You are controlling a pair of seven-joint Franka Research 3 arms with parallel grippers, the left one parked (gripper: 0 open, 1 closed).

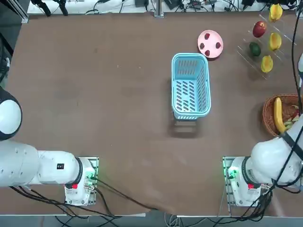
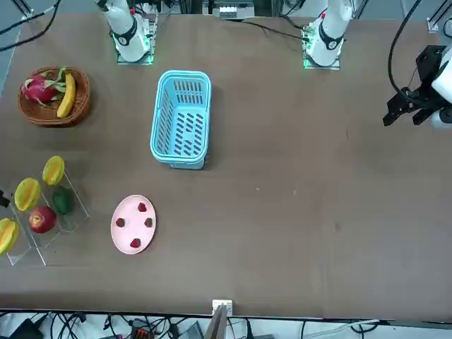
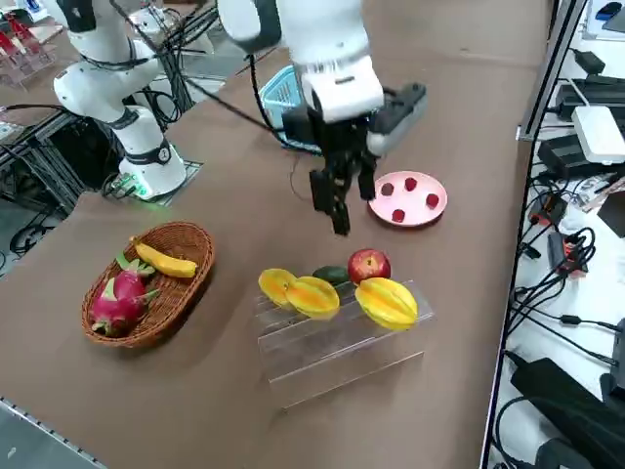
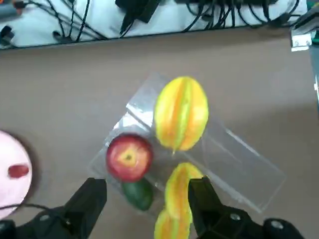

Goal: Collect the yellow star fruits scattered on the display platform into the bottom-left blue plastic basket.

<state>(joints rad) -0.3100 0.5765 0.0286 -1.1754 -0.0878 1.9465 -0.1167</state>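
Three yellow star fruits [image 3: 276,285] [image 3: 312,296] [image 3: 387,302] lie in a row on the clear stepped display platform [image 3: 342,347] at the table's far right. The top view shows them as star fruits [image 1: 267,63] [image 1: 275,41] [image 1: 275,13]. My right gripper [image 3: 337,217] hangs open and empty above the platform, beside the apple. In the wrist view its fingers [image 4: 89,199] straddle the green fruit, with one star fruit [image 4: 179,191] close to the other finger and a second star fruit [image 4: 181,119] beyond. The blue plastic basket [image 1: 191,85] stands empty mid-table.
A red apple [image 3: 368,265] and a green fruit [image 3: 333,275] share the platform. A pink plate [image 1: 210,44] with small red berries lies between the basket and the platform. A wicker basket [image 1: 279,113] with a banana and a dragon fruit sits at the right edge.
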